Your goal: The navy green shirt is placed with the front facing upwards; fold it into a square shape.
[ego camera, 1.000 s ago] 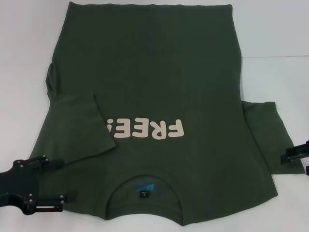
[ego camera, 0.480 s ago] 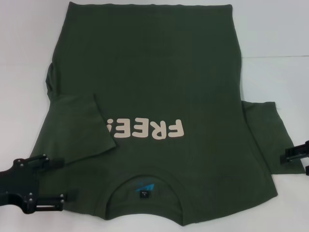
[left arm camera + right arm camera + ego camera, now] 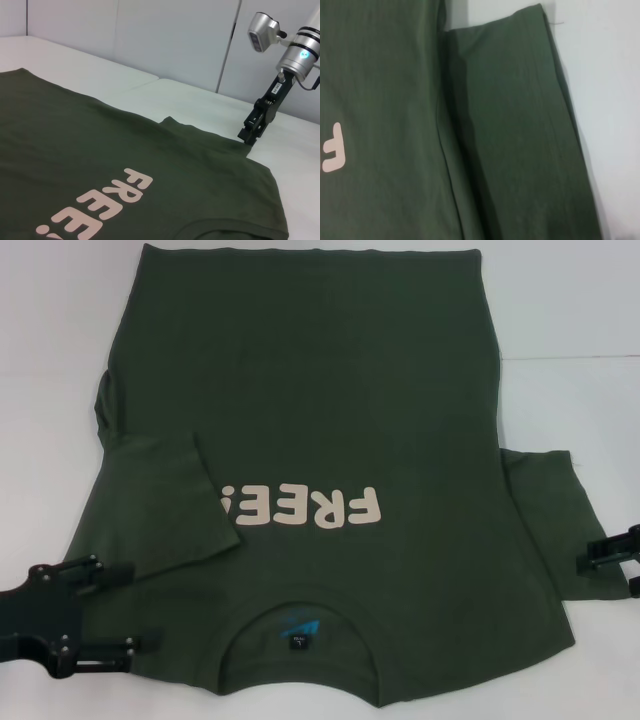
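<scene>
The navy green shirt (image 3: 320, 420) lies flat and front up on the white table, its collar (image 3: 300, 615) nearest me and the cream "FREE!" lettering (image 3: 300, 508) upside down. One sleeve (image 3: 170, 505) is folded in over the chest on the left. The other sleeve (image 3: 545, 525) is spread out to the right and takes up the middle of the right wrist view (image 3: 520, 140). My left gripper (image 3: 132, 608) is open over the shirt's near left shoulder. My right gripper (image 3: 585, 560) hovers at the outer edge of the spread sleeve; the left wrist view shows this gripper (image 3: 246, 139) pointing down at that edge.
The white table (image 3: 570, 330) shows around the shirt, with a seam line (image 3: 570, 358) at the right. White wall panels (image 3: 175, 35) stand behind the table.
My right gripper has crept slightly inward toward the spread sleeve. My left gripper has barely shifted. The shirt lies as before.
</scene>
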Motion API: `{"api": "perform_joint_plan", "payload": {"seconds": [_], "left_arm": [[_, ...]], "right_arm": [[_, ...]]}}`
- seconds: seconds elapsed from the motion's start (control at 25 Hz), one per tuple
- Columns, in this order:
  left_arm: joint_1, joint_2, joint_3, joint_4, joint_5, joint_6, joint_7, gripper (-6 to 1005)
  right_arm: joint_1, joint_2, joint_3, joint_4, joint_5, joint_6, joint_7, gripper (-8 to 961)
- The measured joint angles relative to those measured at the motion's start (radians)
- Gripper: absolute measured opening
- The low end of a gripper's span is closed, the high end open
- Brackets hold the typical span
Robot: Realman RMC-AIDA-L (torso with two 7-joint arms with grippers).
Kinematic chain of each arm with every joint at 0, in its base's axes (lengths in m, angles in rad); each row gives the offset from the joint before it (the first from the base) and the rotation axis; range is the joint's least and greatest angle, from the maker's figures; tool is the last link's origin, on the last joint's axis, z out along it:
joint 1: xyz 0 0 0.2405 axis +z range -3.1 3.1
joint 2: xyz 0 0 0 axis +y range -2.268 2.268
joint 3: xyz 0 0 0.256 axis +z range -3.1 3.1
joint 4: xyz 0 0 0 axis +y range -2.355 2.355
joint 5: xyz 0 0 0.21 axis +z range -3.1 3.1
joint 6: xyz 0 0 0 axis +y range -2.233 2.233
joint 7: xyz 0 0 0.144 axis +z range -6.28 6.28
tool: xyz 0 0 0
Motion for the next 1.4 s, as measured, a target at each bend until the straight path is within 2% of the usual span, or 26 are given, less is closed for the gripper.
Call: {"api": "perform_joint_plan", "payload": {"seconds": [0.64,0.76,1.4], "left_arm": [[-0.007,0.0,-0.002,-0.004,0.005,-0.002,-0.002,933],[-0.007,0.0,-0.002,-0.004,0.004,-0.002,-0.002,933],[-0.007,0.0,-0.002,-0.003,0.002,-0.002,-0.01,932]], "right_arm": [[0.007,-0.003,0.008,0.023,0.027,0.007,-0.002,907],[0.006,-0.009,0.003,0.038,0.046,0.007,-0.003,810],[0.012,-0.01,0.001,0.054,0.051,0.022,-0.002,789]]}}
